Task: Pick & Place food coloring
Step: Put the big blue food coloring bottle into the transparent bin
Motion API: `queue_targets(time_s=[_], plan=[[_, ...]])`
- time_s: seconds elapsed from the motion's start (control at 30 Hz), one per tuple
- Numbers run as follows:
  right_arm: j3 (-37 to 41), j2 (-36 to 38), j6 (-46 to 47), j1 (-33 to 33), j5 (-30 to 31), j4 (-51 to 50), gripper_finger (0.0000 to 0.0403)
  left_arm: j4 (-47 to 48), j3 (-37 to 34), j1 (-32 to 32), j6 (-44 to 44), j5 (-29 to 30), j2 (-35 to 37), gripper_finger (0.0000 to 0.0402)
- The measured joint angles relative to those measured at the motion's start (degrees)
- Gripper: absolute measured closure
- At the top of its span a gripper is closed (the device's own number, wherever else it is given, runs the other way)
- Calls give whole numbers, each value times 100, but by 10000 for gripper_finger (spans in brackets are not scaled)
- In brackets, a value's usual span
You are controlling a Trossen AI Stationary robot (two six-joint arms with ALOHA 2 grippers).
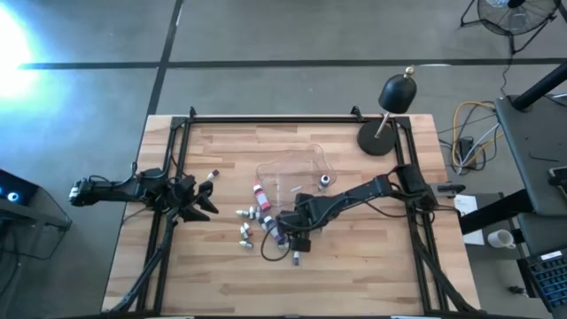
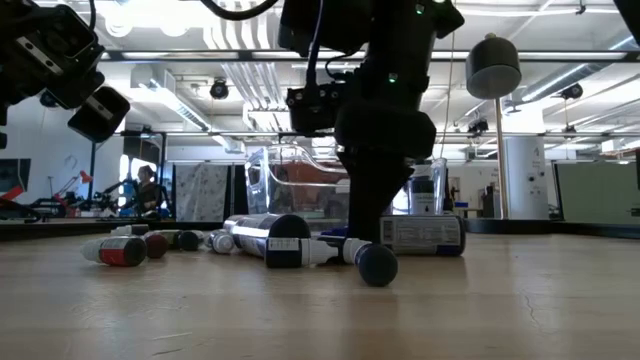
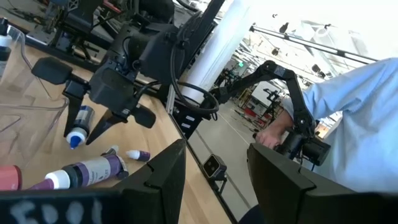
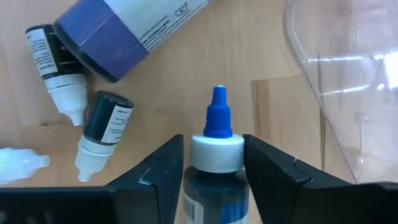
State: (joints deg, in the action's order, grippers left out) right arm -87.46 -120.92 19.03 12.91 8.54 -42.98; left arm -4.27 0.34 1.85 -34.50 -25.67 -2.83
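Observation:
Several small food coloring bottles [image 1: 244,226] lie on their sides in the middle of the wooden table. Among them are a red one [image 1: 259,190] and a big purple one [image 4: 124,31]. One more bottle [image 1: 325,182] stands upright at the clear tray [image 1: 292,168]. My right gripper [image 1: 288,229] reaches in from the right over the cluster and is shut on a dark bottle with a white collar and blue tip [image 4: 216,149]. My left gripper [image 1: 202,197] hovers open at the table's left side, holding nothing; a small bottle [image 1: 213,175] lies just beyond it. My right gripper pinches the dark bottle between its two fingers [image 4: 165,171], on the body just behind the white collar [image 4: 214,186]. The bottle lies along the fingers, its blue tip [image 4: 217,112] sticking out past them toward the table. The fingers slant down from the right. I cannot tell whether the tip touches the wood.
The black domed lamp [image 1: 390,97] stands at the far right corner. The clear tray sits just beyond the cluster, close to the right gripper. A black frame rail [image 1: 292,118] runs round the table. Beyond the table a person in a light blue sleeve [image 3: 354,124] is in view.

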Motion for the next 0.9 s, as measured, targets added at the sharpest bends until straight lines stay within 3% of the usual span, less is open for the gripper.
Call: queue_targets(time_s=[0.23,0.37,0.5,0.73,0.9], plan=[[-56,25,8,-25,1,-39,311,0,0,0,0,0,0,255],[-167,278,533,-21,160,-99,312,0,0,1,0,-1,0,255],[-42,929,2028,47,1109,-127,312,0,0,1,0,-1,0,255],[861,1999,5799,920,3798,-165,305,0,0,0,-1,0,0,255],[1628,2072,7558,1407,4259,-309,303,0,0,0,-2,0,0,255]])
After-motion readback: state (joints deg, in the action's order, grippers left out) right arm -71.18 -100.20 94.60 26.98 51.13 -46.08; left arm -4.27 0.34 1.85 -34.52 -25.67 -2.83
